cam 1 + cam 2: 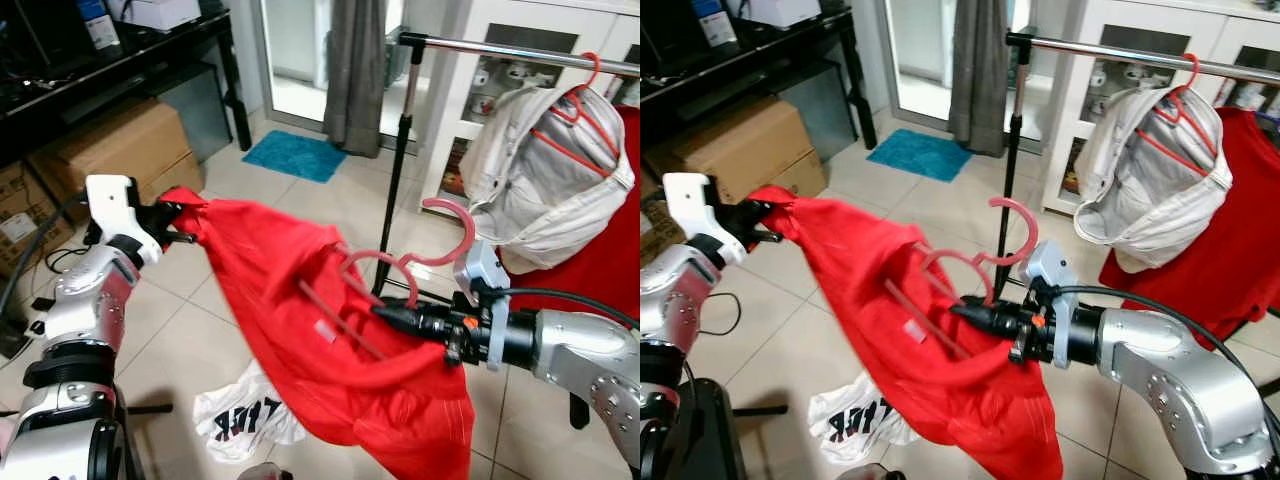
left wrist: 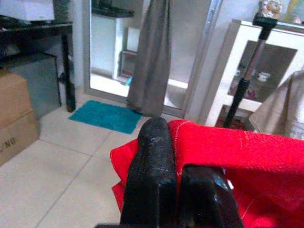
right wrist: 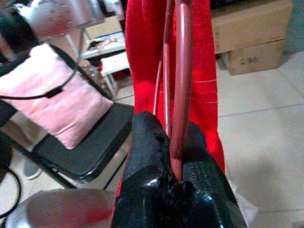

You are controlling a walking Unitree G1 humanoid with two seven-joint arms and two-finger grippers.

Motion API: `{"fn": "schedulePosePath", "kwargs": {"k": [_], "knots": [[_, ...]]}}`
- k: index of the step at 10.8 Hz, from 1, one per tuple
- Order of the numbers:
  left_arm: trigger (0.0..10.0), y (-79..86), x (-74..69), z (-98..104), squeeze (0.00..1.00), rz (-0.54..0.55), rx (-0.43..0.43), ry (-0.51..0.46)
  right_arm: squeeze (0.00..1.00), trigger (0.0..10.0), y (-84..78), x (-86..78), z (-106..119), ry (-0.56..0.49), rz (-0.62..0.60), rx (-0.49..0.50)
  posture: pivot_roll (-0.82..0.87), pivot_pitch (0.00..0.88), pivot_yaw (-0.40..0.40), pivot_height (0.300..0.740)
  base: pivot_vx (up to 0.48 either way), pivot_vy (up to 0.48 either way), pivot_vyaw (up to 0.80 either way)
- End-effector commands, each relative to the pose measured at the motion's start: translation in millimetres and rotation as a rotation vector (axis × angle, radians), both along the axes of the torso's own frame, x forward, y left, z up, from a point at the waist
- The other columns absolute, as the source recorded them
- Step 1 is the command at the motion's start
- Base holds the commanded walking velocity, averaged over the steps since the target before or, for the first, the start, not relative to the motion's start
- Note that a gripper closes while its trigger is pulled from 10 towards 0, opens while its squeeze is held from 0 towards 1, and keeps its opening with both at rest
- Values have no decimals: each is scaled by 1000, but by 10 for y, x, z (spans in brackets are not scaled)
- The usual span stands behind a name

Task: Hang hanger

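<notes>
A red garment [image 1: 300, 300] hangs stretched between my two grippers. My left gripper [image 1: 178, 222] is shut on one corner of the red cloth [image 2: 247, 161], held up at the left. My right gripper [image 1: 392, 315] is shut on a pink hanger [image 1: 420, 255] whose hook curls upward and whose arms lie inside the garment [image 3: 209, 71]. The clothes rail [image 1: 520, 52] runs across the upper right, above and beyond the hook. A beige jacket on a red hanger [image 1: 580, 110] and a red garment [image 1: 610, 240] hang on it.
A white printed cloth [image 1: 245, 415] lies on the tiled floor under the garment. Cardboard boxes [image 1: 110, 150] and a black shelf stand at the left. A teal mat [image 1: 295, 155] lies by the grey curtain. A white cabinet stands behind the rail. A chair with a pink cushion [image 3: 61, 99] is nearby.
</notes>
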State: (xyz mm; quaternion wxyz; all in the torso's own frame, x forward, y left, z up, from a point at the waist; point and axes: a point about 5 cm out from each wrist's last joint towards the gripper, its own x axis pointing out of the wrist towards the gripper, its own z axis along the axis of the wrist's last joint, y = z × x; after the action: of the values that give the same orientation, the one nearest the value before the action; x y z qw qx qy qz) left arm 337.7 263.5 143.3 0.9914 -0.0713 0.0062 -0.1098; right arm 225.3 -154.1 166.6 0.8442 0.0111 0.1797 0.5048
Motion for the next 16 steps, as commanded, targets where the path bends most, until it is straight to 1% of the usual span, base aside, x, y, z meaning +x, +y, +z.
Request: {"fn": "schedulePosePath", "kwargs": {"k": [1, 2, 3, 4, 5, 6, 7, 8, 9, 10, 11, 12, 13, 14, 15, 16], "knots": [[0, 160, -26, 48, 0, 102, 28, -20, 0, 0, -10, 71, 25, -40, -45, -15, -66, 0, 89, 740, 0, 0, 0], [0, 404, -60, 67, 0, 279, 18, -33, 0, 0, -27, 114, -2, -47, -90, -26, -66, 0, 89, 740, 0, 0, 0], [0, 548, -88, 94, 0, 375, 3, -37, 0, 0, -27, 122, -9, -47, -99, -28, -66, 0, 89, 740, 0, 0, 0], [0, 769, -160, 65, 0, 549, -13, 4, 0, 0, -17, 131, -16, -49, -105, -27, -60, 0, 84, 740, 0, 0, 0], [0, 832, -193, 36, 0, 615, -20, 24, 0, 0, -13, 134, -13, -50, -104, -23, -60, 0, 83, 740, 0, 0, 0], [0, 790, -181, -24, 0, 591, -31, 55, 0, 0, -15, 129, -4, -53, -94, -18, -60, 0, 83, 740, 0, 0, 0], [0, 739, -159, -70, 0, 560, -36, 80, 0, 0, -15, 125, -2, -55, -92, -16, -61, 0, 83, 740, 0, 0, 0], [10000, 543, -85, -96, 0, 399, -69, 69, 0, 0, -13, 125, 0, -57, -94, -15, -62, 0, 84, 740, 0, 0, 0], [10000, 399, -52, -64, 1000, 280, -88, 36, 0, 0, -13, 132, 3, -59, -101, -15, -62, 0, 86, 740, 0, 0, 0], [10000, 323, -51, -34, 1000, 209, -81, 15, 0, 0, -11, 150, 6, -63, -118, -17, -63, 0, 88, 740, 0, 0, 0], [10000, 323, -50, -22, 1000, 206, -87, 15, 0, 0, -12, 178, -9, -59, -148, -38, -63, 0, 88, 740, 0, 0, 0], [10000, 148, -33, 20, 1000, 68, -132, 11, 0, 0, -17, 227, -29, -55, -198, -65, -60, 4, 85, 740, 0, 0, 0], [10000, -56, -47, 48, 1000, -82, -160, 5, 0, 0, -4, 244, -30, -51, -218, -65, -59, 4, 83, 740, 0, 0, 0], [10000, -362, -116, 119, 1000, -318, -222, -12, 0, 0, 17, 259, -37, -42, -239, -72, -59, 4, 83, 740, 0, 0, 0], [10000, -519, -173, 172, 1000, -440, -237, -30, 0, 0, 31, 278, -53, -34, -271, -88, -60, 7, 85, 740, 0, 0, 0], [10000, -449, -68, 159, 1000, -304, -178, -22, 0, 0, 30, 299, -78, -29, -300, -106, -63, 9, 88, 740, 0, 0, 0]]}}
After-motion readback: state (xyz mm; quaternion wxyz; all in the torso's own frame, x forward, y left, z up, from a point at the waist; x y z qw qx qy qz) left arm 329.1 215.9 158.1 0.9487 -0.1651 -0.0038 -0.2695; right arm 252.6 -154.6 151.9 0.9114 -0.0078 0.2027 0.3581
